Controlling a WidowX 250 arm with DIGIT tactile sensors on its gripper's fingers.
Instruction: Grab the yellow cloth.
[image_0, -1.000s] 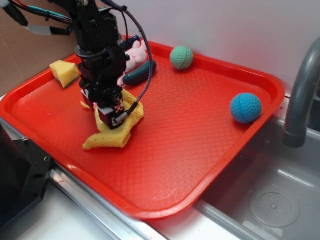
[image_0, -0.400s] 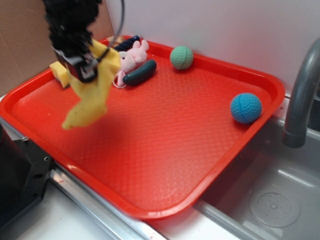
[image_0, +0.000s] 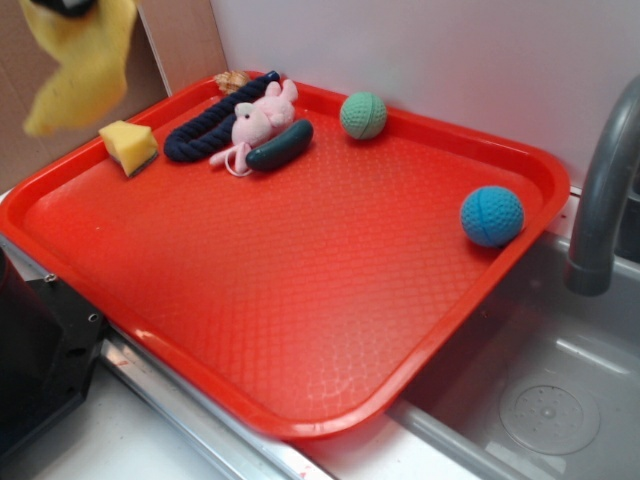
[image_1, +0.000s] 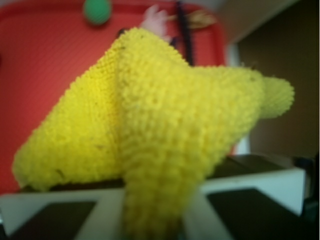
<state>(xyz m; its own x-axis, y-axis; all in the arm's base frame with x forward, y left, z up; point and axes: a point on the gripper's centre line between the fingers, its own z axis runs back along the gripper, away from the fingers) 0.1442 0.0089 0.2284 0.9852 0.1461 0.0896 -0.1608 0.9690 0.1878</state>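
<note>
The yellow cloth (image_0: 78, 65) hangs in the air at the top left of the exterior view, well above the red tray (image_0: 300, 300), blurred by motion. Only a dark sliver of my gripper (image_0: 62, 5) shows at the top edge, above the cloth. In the wrist view the cloth (image_1: 150, 135) fills most of the frame and is pinched between my two white fingers (image_1: 107, 212) at the bottom, so the gripper (image_1: 155, 220) is shut on it.
On the tray's far left lie a small yellow sponge wedge (image_0: 128, 145), a dark blue rope (image_0: 205, 130), a pink plush toy (image_0: 258, 118) and a dark green piece (image_0: 280, 146). A green ball (image_0: 363, 115) and a blue ball (image_0: 491, 216) sit to the right. A grey tap (image_0: 600, 190) stands over the sink.
My gripper closed on the cloth on the tray, then lifted it up and to the left; the arm has risen almost out of the exterior view.
</note>
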